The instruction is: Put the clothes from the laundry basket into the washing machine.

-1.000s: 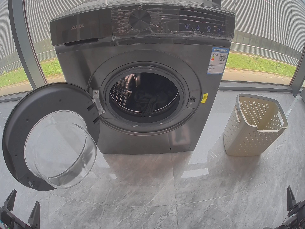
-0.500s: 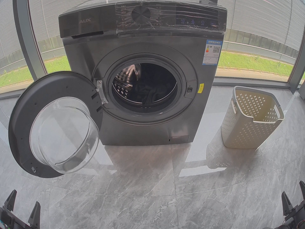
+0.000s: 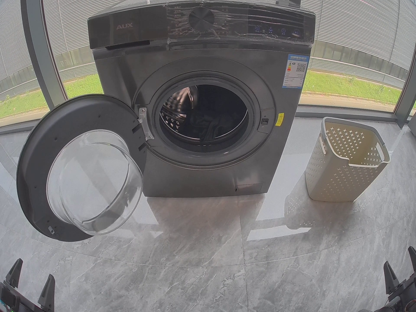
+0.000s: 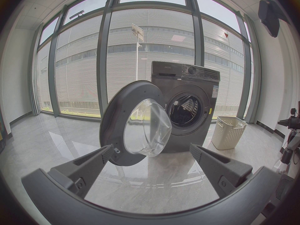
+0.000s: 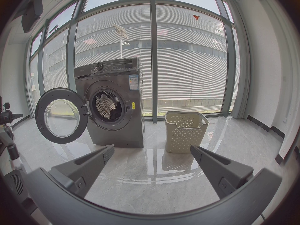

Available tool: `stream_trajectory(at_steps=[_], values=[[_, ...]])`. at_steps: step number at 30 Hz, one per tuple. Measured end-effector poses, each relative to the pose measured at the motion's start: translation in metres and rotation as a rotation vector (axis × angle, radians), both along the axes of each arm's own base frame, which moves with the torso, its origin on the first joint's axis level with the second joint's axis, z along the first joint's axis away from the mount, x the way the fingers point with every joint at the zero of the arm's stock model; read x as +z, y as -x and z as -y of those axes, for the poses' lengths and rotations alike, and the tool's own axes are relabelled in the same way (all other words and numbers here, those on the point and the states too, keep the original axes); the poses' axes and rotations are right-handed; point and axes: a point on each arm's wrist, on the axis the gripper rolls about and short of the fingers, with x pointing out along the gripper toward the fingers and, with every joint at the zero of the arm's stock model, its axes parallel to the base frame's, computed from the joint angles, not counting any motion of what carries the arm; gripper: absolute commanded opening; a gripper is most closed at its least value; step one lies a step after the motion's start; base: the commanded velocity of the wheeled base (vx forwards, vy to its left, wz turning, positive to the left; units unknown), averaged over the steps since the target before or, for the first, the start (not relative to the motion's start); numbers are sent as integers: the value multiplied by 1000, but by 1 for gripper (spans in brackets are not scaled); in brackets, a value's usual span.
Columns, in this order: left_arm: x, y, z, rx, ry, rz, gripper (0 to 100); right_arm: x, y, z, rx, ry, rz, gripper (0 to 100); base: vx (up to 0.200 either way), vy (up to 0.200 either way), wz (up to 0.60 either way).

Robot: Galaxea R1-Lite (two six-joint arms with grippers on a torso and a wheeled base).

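**laundrybot_fan:** Marble floor (image 3: 195, 248); cream perforated plastic basket (image 3: 333, 183) at right looks empty, dark clothes heap (image 3: 212, 128) mid-frame inside grey steel washer (image 3: 195, 178).

**gripguy:** Probably soft, light, floppy, so pinch a bunched fold. Fingers wide and empty on left gripper (image 4: 150, 147) and right gripper (image 5: 151, 147).

Both arms are held low and well apart, the left claw (image 3: 31, 278) at the left and the right claw (image 3: 399, 265) at the right, each levelled forward with its two dark jaws spread wide, gripping nothing.
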Motion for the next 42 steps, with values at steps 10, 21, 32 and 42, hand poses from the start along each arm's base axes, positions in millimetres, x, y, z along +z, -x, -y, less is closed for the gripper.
stream_trajectory(at_steps=[10, 21, 32, 42], values=[[0, 0, 0, 0, 2, 0, 100, 0, 0, 0, 1, 0, 0, 100, 0, 200, 0], [0, 0, 0, 0, 1, -1, 100, 0, 0, 0, 0, 0, -1, 100, 0, 200, 0], [0, 0, 0, 0, -1, -1, 100, 0, 0, 0, 0, 0, -1, 100, 0, 91, 0], [0, 0, 0, 0, -7, -1, 100, 0, 0, 0, 0, 0, -2, 100, 0, 0, 0]])
